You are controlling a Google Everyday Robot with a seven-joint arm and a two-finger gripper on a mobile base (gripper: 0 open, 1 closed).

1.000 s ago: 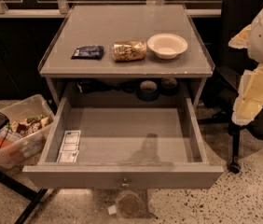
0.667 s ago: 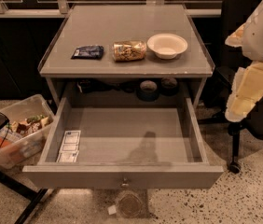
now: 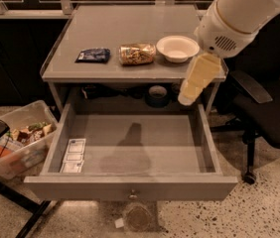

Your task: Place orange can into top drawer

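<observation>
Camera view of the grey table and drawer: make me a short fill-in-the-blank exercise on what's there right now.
1. The orange can lies on the tabletop between the blue packet and the white ____.
2. The top drawer is pulled ____.
3. The gripper hangs over the drawer's back corner on the picture's ____ side.
Missing words: bowl; open; right.
</observation>
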